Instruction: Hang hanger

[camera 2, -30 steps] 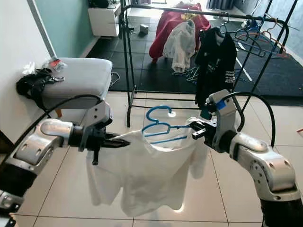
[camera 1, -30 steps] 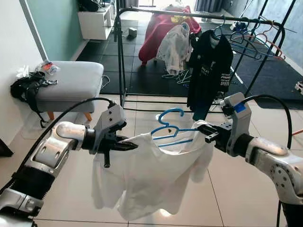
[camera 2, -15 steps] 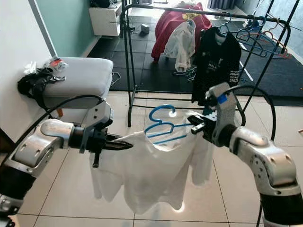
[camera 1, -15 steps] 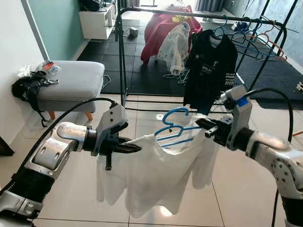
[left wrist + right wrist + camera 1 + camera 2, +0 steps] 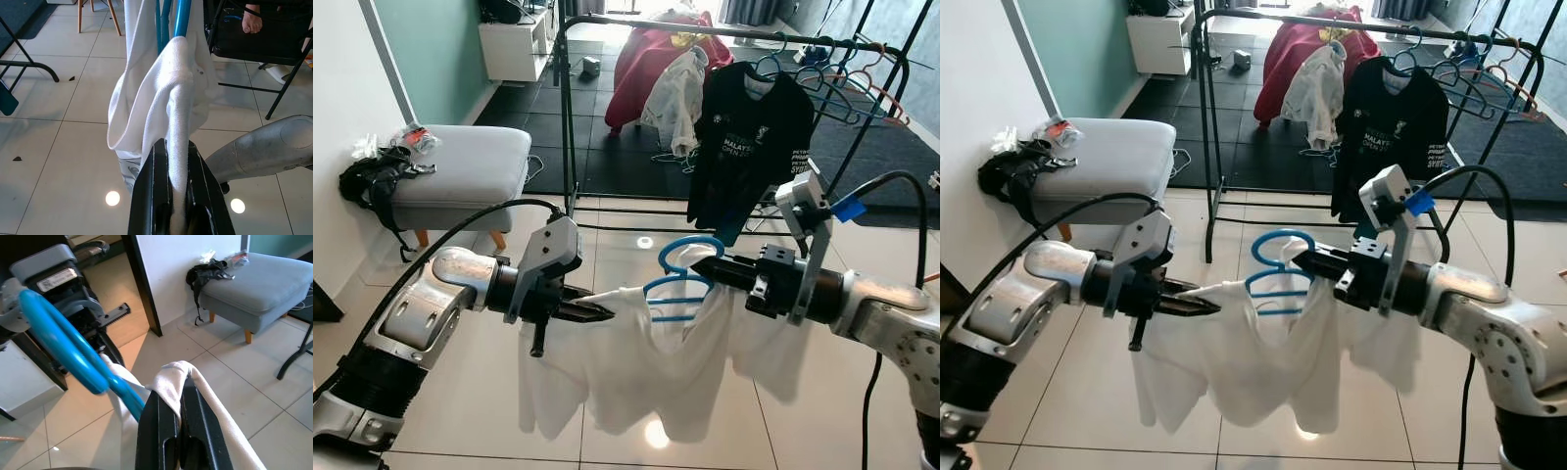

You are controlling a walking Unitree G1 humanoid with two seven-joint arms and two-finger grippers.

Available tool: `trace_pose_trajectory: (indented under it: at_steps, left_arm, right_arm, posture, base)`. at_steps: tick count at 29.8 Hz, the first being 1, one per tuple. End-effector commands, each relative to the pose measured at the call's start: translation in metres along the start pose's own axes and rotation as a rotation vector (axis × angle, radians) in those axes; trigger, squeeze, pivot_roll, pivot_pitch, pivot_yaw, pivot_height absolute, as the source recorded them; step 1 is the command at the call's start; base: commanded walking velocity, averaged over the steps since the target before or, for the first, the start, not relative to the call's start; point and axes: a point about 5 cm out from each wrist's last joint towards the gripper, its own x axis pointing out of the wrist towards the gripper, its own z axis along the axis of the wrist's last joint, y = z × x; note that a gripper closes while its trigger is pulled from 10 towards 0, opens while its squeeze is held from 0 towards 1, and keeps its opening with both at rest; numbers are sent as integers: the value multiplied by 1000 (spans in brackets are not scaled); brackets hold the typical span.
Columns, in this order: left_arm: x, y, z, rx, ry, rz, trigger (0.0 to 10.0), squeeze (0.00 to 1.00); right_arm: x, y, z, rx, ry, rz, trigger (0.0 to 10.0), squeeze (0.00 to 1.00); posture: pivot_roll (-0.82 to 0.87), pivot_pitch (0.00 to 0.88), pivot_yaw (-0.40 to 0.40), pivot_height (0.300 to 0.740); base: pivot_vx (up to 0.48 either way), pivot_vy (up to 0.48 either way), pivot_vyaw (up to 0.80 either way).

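Left gripper [image 5: 599,312] pinched on one shoulder of white shirt [image 5: 656,377]; right gripper [image 5: 725,266] pinched on the other, blue hanger [image 5: 683,276] slung between at chest height, short of black rack [image 5: 705,27]. Advised: keep both pinches firm, raise level, steer hook over rail beside black shirt [image 5: 749,137].

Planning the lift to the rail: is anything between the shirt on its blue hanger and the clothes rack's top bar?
Nothing visible blocks it. The blue hanger with the white shirt hangs between the left gripper and right gripper, over open floor before the rack. The black shirt takes the bar's right part.
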Motion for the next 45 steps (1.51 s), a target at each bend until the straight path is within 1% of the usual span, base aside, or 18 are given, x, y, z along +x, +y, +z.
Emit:
trace_pose_trajectory:
  at_steps: [1,5,6,9,10,12,13,26,30,31,33,34,37,39,40,42,44,45]
  left_arm:
    - [2,1,8,18,-6,-4,10000,0]
    - [4,0,8,11,-12,-3,10000,0]
    - [4,0,8,10,-14,-2,10000,0]
    - [4,0,8,8,-15,2,10000,0]
    - [3,0,8,7,-15,7,10000,0]
    - [3,0,8,7,-15,7,10000,0]
    - [2,1,8,1,-22,14,10000,0]
    - [7,-9,4,-71,-100,-8,10000,0]
    - [6,-6,-6,-97,-73,54,10000,0]
    - [6,-2,-11,-108,-62,108,10000,0]
    - [6,-2,-11,-108,-62,108,10000,0]
    - [5,3,-17,-131,-62,191,10000,0]
    - [5,3,-17,-131,-62,191,10000,0]
    - [1,14,-33,-203,-66,423,10000,0]
    - [1,14,-33,-203,-66,423,10000,0]
    - [-2,17,-47,-273,-66,609,10000,0]
    - [-2,17,-47,-273,-66,609,10000,0]
    - [-3,15,-53,-299,-72,691,10000,0]
  right_arm:
    - [1,7,5,-16,-9,45,0,0]
    - [2,8,7,-28,-9,47,0,0]
    - [3,6,5,-35,5,29,10000,0]
    - [1,3,3,-30,18,8,10000,0]
    - [-1,-2,2,-21,25,-34,10000,886]
    - [-1,-2,2,-21,25,-34,10000,886]
    - [-4,-8,1,-14,27,-72,10000,1000]
    - [-32,-31,14,23,-114,-214,10000,1000]
    - [-49,-51,24,20,-200,-390,10000,1000]
    - [-54,-59,24,26,-234,-482,10000,494]
    - [-54,-59,24,26,-234,-482,10000,494]
    - [-61,-67,23,53,-295,-570,10000,0]
    - [-61,-67,23,53,-295,-570,10000,0]
    - [-71,-72,14,134,-431,-706,10000,0]
    - [-71,-72,14,134,-431,-706,10000,0]
    - [-76,-70,4,193,-514,-767,10000,0]
    - [-76,-70,4,193,-514,-767,10000,0]
    - [-77,-68,-1,221,-543,-790,10000,0]
  posture:
    - [-73,103,-36,740]
    - [-73,107,-36,740]
    - [-73,106,-36,740]
    - [-72,109,-36,740]
    - [-70,109,-37,740]
    - [-70,109,-37,740]
    - [-72,112,-35,740]
    - [-80,117,-41,740]
    - [-81,118,-42,740]
    - [-81,119,-42,740]
    - [-81,119,-42,740]
    - [-80,120,-42,740]
    - [-80,120,-42,740]
    - [-82,125,-35,740]
    - [-82,125,-35,740]
    - [-83,125,-33,740]
    - [-83,125,-33,740]
    - [-83,125,-33,740]
  base:
    - [0,0,0]
    - [0,0,0]
    - [0,0,0]
    - [0,0,0]
    - [0,0,0]
    - [0,0,0]
    - [0,0,0]
    - [0,0,0]
    - [0,0,0]
    - [0,0,0]
    - [0,0,0]
    - [0,0,0]
    - [0,0,0]
    - [0,0,-384]
    - [0,0,-769]
    - [0,0,-769]
    - [0,0,-769]
    - [0,0,-775]
